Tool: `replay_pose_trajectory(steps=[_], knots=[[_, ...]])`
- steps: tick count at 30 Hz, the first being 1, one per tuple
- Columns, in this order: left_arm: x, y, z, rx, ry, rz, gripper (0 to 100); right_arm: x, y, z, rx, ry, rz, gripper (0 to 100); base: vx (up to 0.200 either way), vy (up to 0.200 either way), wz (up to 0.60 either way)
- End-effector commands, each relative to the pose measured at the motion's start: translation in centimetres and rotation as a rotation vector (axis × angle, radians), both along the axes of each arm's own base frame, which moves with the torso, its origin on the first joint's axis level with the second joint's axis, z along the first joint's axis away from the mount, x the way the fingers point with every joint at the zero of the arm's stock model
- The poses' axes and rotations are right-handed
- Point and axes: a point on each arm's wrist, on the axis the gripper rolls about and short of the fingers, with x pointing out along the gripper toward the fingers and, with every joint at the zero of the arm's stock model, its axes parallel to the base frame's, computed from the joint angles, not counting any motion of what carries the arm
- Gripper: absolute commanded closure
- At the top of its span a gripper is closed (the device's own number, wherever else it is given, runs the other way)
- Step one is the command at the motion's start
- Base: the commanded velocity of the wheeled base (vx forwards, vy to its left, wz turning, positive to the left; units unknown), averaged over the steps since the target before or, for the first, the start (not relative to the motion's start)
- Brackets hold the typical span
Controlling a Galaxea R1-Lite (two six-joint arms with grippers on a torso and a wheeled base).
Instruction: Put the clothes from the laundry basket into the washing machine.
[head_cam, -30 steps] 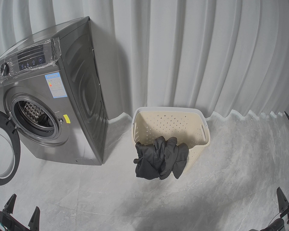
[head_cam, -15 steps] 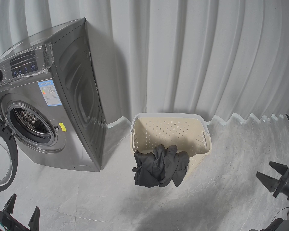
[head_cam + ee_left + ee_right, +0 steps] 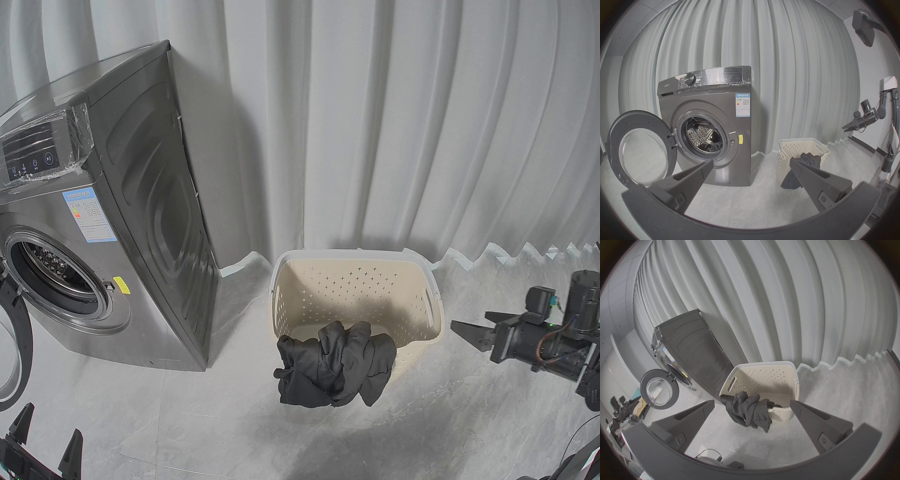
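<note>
A white pleated curtain (image 3: 406, 125) is hung across the whole back of the scene, and its hem is met by a pale grey, marble-patterned floor (image 3: 206, 419). A dark grey front-loading washing machine (image 3: 125, 206) is set on the floor at the left, close to the curtain. Its control panel is covered with clear plastic film (image 3: 37, 150). Its round, glass-centred door (image 3: 637, 147) is swung fully open, so the perforated steel drum (image 3: 703, 136) is exposed.

A cream, perforated plastic laundry basket with a white rim (image 3: 356, 256) is placed on the floor just to the right of the machine, apart from it and with its back towards the curtain. A bundle of dark grey, crumpled clothes (image 3: 334, 365) is draped over the basket's front rim. Part of it lies inside and part hangs down the outer wall in thick folds, with a soft, matte look.

The right gripper (image 3: 469, 320) is held in the air to the right of the basket, pointed towards it and apart from it, with its two dark fingers spread and nothing between them. The left gripper (image 3: 52, 420) is seen low at the near left, in front of the open door, and its fingers are likewise parted and empty.
</note>
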Motion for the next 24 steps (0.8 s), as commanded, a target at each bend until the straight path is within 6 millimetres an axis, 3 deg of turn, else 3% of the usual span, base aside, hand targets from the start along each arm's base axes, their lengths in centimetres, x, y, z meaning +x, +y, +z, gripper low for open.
replay_pose_trajectory(steps=[1, 9, 24], knots=[[0.0, 0.0, -0.5, -0.001, 0.000, -0.001, 0, 5.0, 4.2, -6.7, -0.036, 0.166, -0.006, 0, 0.000, 0.000, 0.00], [0.0, 0.0, -0.5, -0.001, 0.000, -0.001, 0, 8.1, 6.2, -9.5, -0.083, 0.193, -0.047, 0, 0.000, 0.000, 0.00], [0.0, 0.0, -0.5, 0.000, 0.000, -0.001, 0, 11.7, 9.0, -10.7, -0.082, 0.146, -0.048, 0, 0.000, 0.000, 0.00]])
